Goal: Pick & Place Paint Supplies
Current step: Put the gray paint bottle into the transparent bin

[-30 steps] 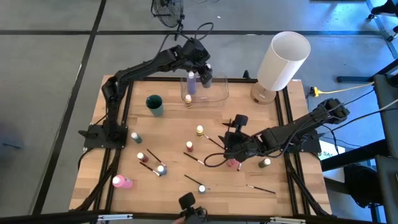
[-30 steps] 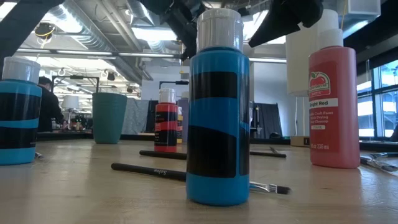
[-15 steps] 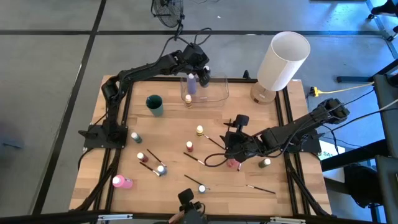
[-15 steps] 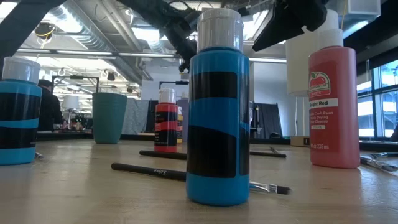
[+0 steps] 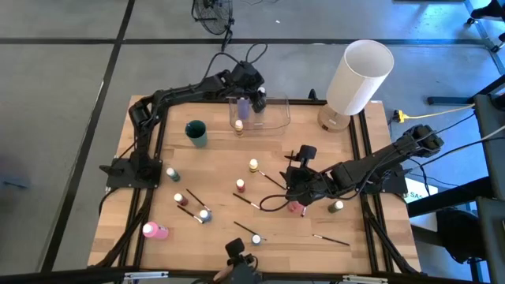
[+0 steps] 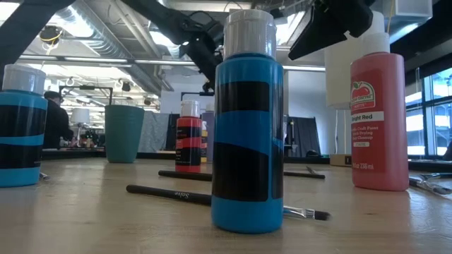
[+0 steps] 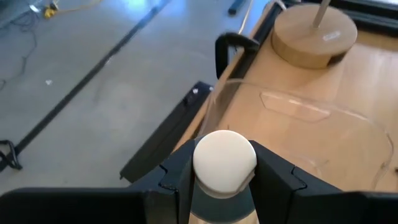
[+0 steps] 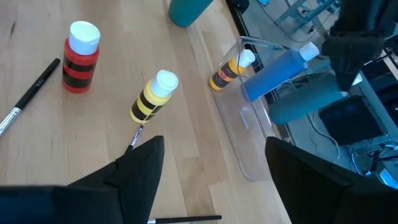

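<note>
The wooden worktop (image 5: 221, 170) carries a tall white cylinder (image 5: 359, 77) on a round wooden base beyond the right pincer (image 5: 298, 170), and a clear plastic container (image 5: 272, 120) directly under the left pincer (image 5: 254, 96). The left pincer is clamped on a blue paint bottle (image 8: 278, 70) with a white cap (image 7: 224, 160), held over the container; a small yellow-and-black bottle (image 8: 230, 71) stands inside it. The right pincer hovers with its fingers apart, holding nothing, above a pink bottle (image 6: 378, 113) whose label reads "Bright Red"; the lines beneath are too small to read. Just ahead of that pincer stand a yellow bottle (image 8: 154, 96) and a red bottle (image 8: 81, 56), with a teal cup (image 5: 196, 132) farther off. A dark brush (image 6: 212, 199) bears pale lettering that cannot be read for certain. The blue bottle (image 6: 247, 120) nearest the low camera hides much behind it.
</note>
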Motion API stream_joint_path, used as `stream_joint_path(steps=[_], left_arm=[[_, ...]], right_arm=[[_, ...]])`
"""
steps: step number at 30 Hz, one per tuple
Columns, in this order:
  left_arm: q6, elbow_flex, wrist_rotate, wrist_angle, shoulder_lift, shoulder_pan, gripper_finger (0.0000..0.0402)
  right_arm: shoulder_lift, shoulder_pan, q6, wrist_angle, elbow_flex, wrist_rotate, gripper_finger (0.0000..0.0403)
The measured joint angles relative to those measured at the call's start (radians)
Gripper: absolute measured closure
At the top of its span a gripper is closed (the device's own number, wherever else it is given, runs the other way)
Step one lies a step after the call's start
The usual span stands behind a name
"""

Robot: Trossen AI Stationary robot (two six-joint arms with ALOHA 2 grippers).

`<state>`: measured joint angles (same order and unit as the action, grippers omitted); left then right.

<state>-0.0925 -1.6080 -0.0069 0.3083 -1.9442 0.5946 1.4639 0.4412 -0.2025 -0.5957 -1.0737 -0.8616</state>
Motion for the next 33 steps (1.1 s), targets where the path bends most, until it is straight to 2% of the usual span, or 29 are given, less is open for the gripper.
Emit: stream_joint_path(steps=[15, 33], left_arm=[[0.019, 0.117, 0.015, -0.109, 0.016, 0.027, 0.0285], [0.027, 0.119, 0.087, -0.117, 0.016, 0.040, 0.0285]], right_arm=[[0.000, 0.000, -0.036, -0.037, 0.000, -0.003, 0.0119], [0.000, -0.002, -0.036, -0.034, 0.000, -0.009, 0.0119]])
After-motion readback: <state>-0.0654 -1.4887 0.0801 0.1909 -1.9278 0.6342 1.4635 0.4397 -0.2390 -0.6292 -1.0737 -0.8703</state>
